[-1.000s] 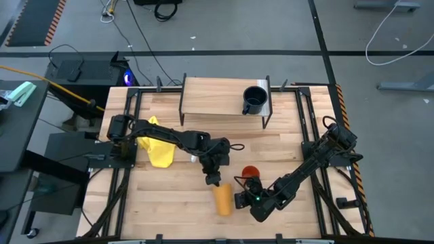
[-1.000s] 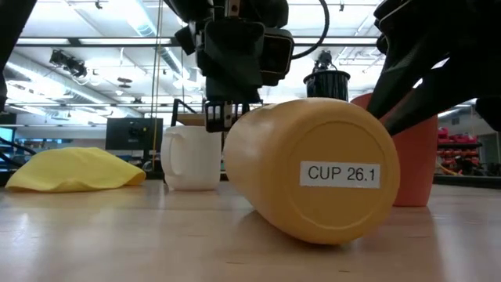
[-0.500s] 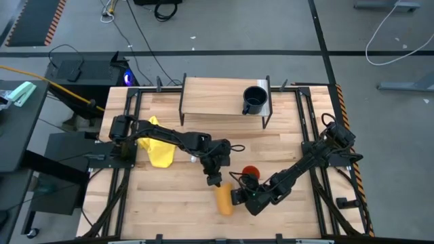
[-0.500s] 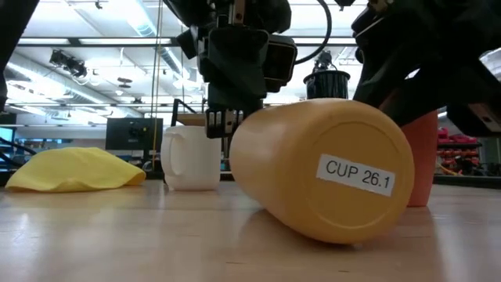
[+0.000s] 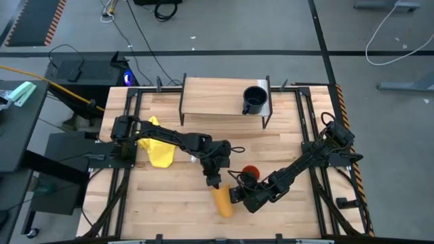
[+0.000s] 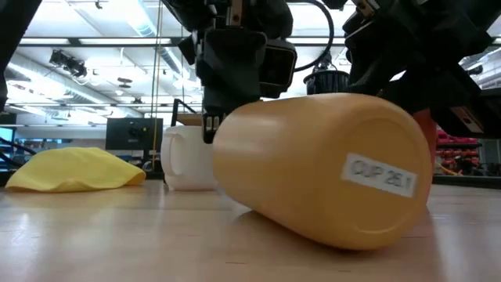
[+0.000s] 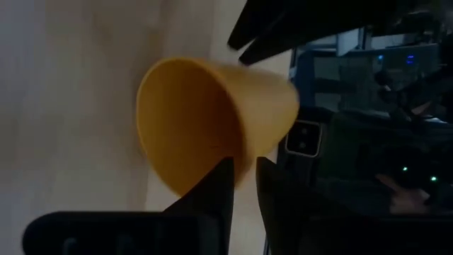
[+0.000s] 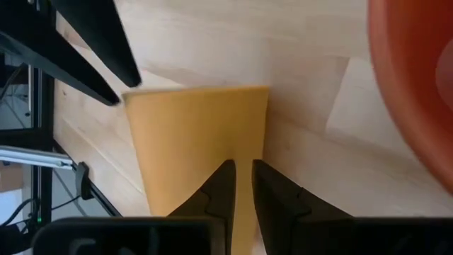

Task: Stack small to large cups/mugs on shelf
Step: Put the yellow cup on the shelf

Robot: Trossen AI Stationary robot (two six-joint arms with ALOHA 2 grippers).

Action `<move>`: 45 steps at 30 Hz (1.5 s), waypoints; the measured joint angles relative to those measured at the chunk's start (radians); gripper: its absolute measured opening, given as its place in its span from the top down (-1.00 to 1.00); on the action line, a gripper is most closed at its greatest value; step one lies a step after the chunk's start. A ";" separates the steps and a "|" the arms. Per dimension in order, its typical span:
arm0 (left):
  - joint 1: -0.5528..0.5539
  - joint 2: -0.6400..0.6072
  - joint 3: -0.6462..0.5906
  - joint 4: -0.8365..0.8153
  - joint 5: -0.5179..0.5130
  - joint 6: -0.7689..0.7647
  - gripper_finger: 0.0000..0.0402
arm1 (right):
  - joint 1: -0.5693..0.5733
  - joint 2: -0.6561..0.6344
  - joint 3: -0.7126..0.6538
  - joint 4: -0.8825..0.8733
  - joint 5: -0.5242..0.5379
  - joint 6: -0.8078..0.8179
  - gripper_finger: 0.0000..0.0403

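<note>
The yellow-orange cup [image 5: 222, 202] lies on its side on the table, its base toward the near edge [image 6: 321, 172] and its mouth toward my left gripper [image 7: 205, 120]. My left gripper [image 5: 215, 181] is slightly open and points down at the cup's mouth. My right gripper [image 5: 234, 195] is slightly open at the cup's right side. The orange-red cup [image 5: 251, 170] stands upright just right of them. The white mug [image 6: 184, 160] stands behind, under the left arm. The navy mug [image 5: 254, 99] stands on the shelf [image 5: 210, 95]. My left gripper [image 7: 244, 173] has its slightly open fingertips at the cup's rim [image 7: 237, 150], coming from above and the far side; whether they touch it I cannot tell. My right gripper [image 8: 241, 177] pushes with its slightly open fingertips against the cup's side wall [image 8: 248, 134], coming low from the table's right. The cup lies on its side on the table.
A yellow cloth [image 5: 159, 150] lies on the table's left part. The orange-red cup [image 8: 417, 85] stands close beside my right gripper. The shelf's left part is bare wood. Open tabletop lies left of the yellow cup.
My right gripper has moved toward the table's left, up against the yellow cup. The cup has rolled on its side, its label turning, and its base has swung nearer the low camera. My left gripper has dipped slightly toward the cup's mouth.
</note>
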 joint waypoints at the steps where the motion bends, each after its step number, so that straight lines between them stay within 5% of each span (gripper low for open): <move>1: -0.001 0.000 -0.001 -0.001 0.000 0.000 0.65 | 0.000 0.000 0.000 0.000 0.000 -0.003 0.73; 13: -0.010 0.000 0.000 0.097 0.058 -0.055 0.67 | 0.000 0.000 0.000 0.000 0.000 -0.007 0.73; 34: 0.026 0.000 0.000 -0.059 0.004 -0.001 0.65 | 0.002 0.000 0.000 0.000 0.000 -0.008 0.73; 45: -0.016 0.000 0.000 0.000 0.012 -0.017 0.69 | 0.002 0.000 0.000 -0.001 0.000 -0.027 0.73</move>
